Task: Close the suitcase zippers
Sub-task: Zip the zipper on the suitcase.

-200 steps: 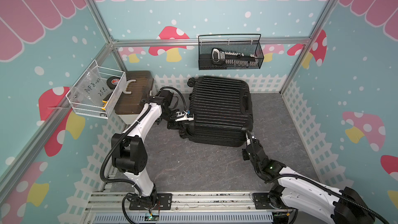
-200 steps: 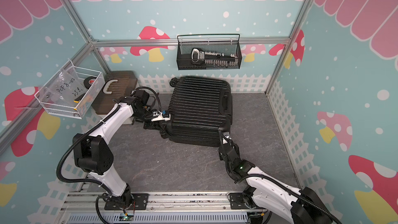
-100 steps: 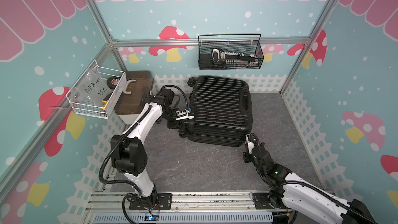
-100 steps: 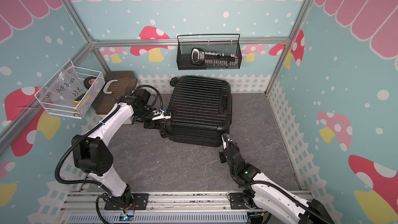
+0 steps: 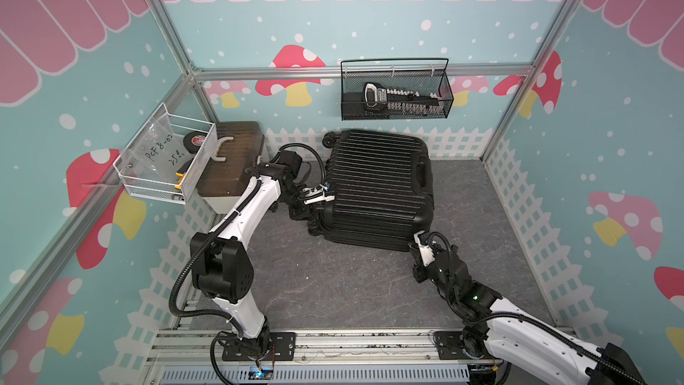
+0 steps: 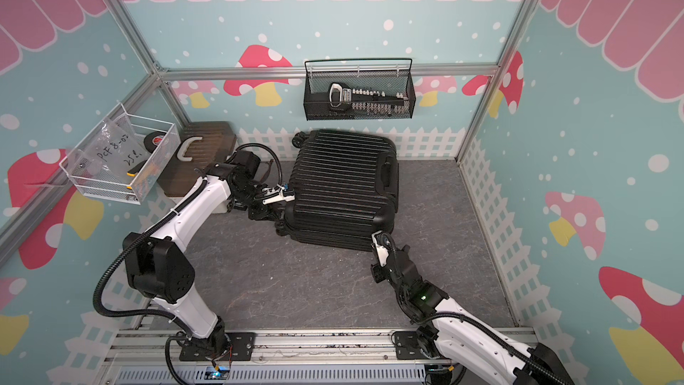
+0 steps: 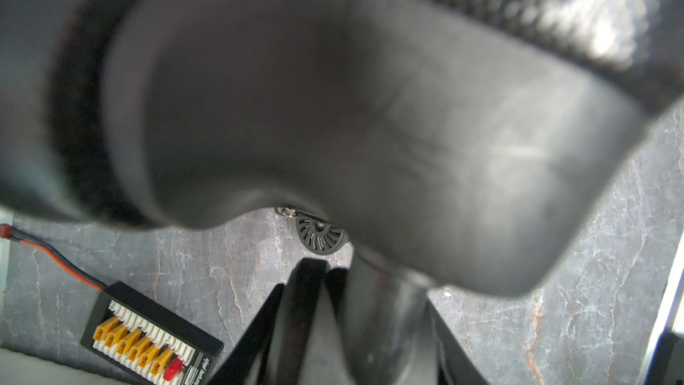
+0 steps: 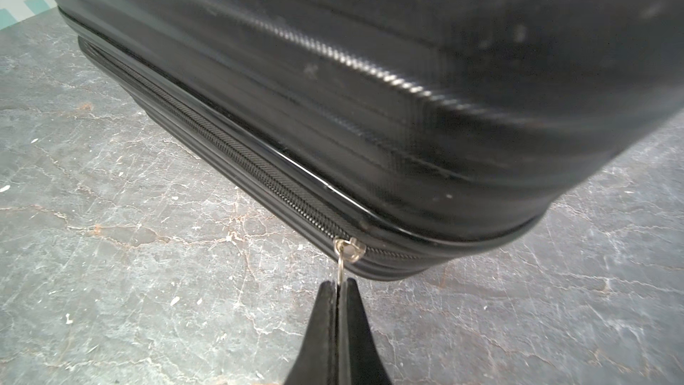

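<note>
In the foreground, the right gripper [image 8: 337, 288] is clamped shut on the thin metal pull tab [image 8: 339, 271] of a zipper slider [image 8: 349, 248], at the near right-hand corner of the suitcase [image 5: 374, 187]. The case lies flat, ribbed shell up, on the grey floor mat [image 5: 333, 283], toward the back of the cell. From the slider the zipper track [image 8: 222, 142] runs straight away along the case's near side toward the left arm's side, and its teeth look meshed there. The other way, the seam bends at once round the corner, and whether it is shut there cannot be told. The right arm is plainly the nearer to this slider, so the coming pull likely has to follow the seam along the shell rather than tug outward from it. Farther off, the left gripper [image 5: 312, 203] sits against the case's left side beside a wheel [image 7: 320, 235]. Blurred black fills most of its wrist view, and its jaws most likely grip a part of the case by that wheel.
</note>
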You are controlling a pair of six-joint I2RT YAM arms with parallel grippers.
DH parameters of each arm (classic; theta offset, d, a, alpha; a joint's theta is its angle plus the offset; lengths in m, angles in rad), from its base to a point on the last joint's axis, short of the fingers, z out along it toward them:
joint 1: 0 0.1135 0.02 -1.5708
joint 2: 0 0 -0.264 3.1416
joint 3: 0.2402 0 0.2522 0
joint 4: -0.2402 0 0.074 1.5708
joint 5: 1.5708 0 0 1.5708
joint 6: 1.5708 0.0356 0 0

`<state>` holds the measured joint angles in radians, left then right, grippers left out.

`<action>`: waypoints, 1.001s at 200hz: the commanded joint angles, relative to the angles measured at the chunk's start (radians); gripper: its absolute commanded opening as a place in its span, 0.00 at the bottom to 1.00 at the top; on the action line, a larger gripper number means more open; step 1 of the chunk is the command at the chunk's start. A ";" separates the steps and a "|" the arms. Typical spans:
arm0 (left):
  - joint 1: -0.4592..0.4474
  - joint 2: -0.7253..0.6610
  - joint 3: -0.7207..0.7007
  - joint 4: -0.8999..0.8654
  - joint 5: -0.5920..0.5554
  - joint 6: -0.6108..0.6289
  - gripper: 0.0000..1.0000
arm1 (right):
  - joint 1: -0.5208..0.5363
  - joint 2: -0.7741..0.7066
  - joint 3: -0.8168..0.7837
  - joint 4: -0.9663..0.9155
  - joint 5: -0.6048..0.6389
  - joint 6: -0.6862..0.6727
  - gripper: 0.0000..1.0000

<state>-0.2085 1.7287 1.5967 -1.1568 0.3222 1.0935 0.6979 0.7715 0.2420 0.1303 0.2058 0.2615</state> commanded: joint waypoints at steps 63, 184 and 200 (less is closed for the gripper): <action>-0.107 -0.226 -0.250 0.337 -0.120 -0.640 0.18 | 0.018 0.137 0.052 0.044 -0.024 -0.047 0.00; -0.284 -0.340 -0.466 0.517 -0.216 -0.972 0.16 | 0.018 0.182 0.077 0.036 -0.090 -0.089 0.00; -0.301 -0.350 -0.468 0.536 -0.216 -0.995 0.17 | 0.018 0.184 0.077 0.037 -0.092 -0.088 0.00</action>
<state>-0.5148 1.3735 1.1431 -0.8295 0.1925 0.4107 0.6941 0.9501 0.3084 0.2035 0.2447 0.2005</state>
